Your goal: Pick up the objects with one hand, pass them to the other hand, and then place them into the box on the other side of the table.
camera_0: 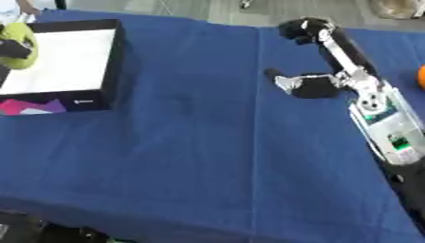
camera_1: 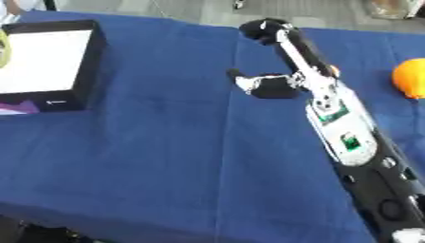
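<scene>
At the far left stands a black-walled box (camera_0: 112, 57) with a white floor. My left hand (camera_0: 12, 48) shows at the left edge, over the box's left side, with dark fingers curled round a yellow-green object (camera_0: 20, 35). Only a sliver of that object (camera_1: 3, 47) appears in the right eye view. My right arm comes in from the lower right. Its right hand (camera_1: 300, 53) lies open above the blue table (camera_0: 191, 142), fingers stretched toward the far edge, thumb out to the left, holding nothing. An orange object (camera_1: 410, 78) lies to the right of that arm.
A pink and purple patch (camera_0: 29, 107) marks the box's near wall. The table's far edge runs just behind the box and the right hand. At the top left corner, behind the box, part of a person shows.
</scene>
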